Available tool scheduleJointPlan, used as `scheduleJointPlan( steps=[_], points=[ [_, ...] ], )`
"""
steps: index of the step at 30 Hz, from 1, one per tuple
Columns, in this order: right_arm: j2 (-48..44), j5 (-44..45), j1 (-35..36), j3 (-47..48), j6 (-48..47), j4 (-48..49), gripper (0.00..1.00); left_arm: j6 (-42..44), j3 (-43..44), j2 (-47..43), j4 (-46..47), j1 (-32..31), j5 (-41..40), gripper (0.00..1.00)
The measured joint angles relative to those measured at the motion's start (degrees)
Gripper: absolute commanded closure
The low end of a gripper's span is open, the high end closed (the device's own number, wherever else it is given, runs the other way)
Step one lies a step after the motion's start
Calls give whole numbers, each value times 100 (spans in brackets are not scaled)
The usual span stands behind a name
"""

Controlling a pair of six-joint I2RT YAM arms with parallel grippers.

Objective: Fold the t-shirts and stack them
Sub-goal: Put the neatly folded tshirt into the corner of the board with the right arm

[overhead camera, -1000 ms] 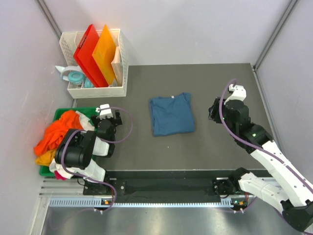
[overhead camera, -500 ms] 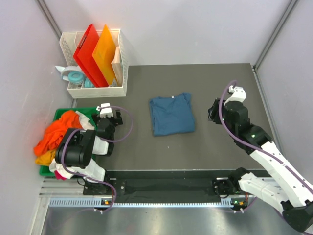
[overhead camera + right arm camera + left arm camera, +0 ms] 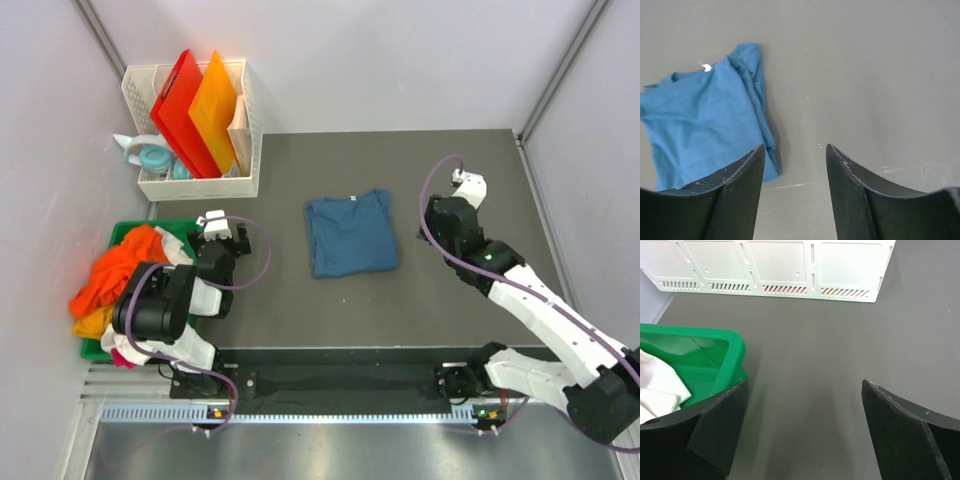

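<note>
A dark teal-blue t-shirt [image 3: 350, 234] lies partly folded in the middle of the dark table; it also shows in the right wrist view [image 3: 705, 120]. A heap of orange, yellow and white t-shirts [image 3: 115, 275] fills a green bin [image 3: 135, 229] at the left; white fabric [image 3: 657, 387] shows in the bin [image 3: 715, 360] in the left wrist view. My left gripper [image 3: 215, 237] is open and empty beside the bin, low over the table. My right gripper [image 3: 437, 222] is open and empty, just right of the blue shirt's right edge.
A white slotted basket [image 3: 200, 185] at the back left holds rigid red and orange boards [image 3: 195, 115]; its wall shows in the left wrist view [image 3: 770, 265]. Teal-and-white headphones sit in it. Grey walls close the sides.
My right arm has swung left and a little back, bringing its gripper closer to the blue shirt. The left arm has hardly moved.
</note>
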Motion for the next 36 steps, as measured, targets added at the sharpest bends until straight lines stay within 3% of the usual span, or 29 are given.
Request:
scheduleJointPlan(
  steps=[13,17,20,23,28,30,33,36],
  points=[
    [868,1425,835,754,236,-702,44,-4,11,0,-31,11,39,1],
    [1001,1781,866,828,229,-866,43,83,66,-142,-358,144,656,1],
    [1047,1930,848,822,125,-861,42,326,662,-551,-1744,177,1287,1],
    [1054,1827,702,782,-17,-660,42,417,2286,-540,-3842,175,1873,1],
    [1305,1453,341,636,-173,-188,42,345,4588,-544,-6561,-63,2481,1],
    [1504,1268,319,592,-221,-28,42,492,5198,-542,-7514,-586,2149,1],
    [1847,918,282,542,-238,341,42,881,5755,-407,-8487,-2068,1451,1],
    [2103,553,232,461,-232,634,41,1215,5866,-197,-9145,-3042,1510,1]
  ],
)
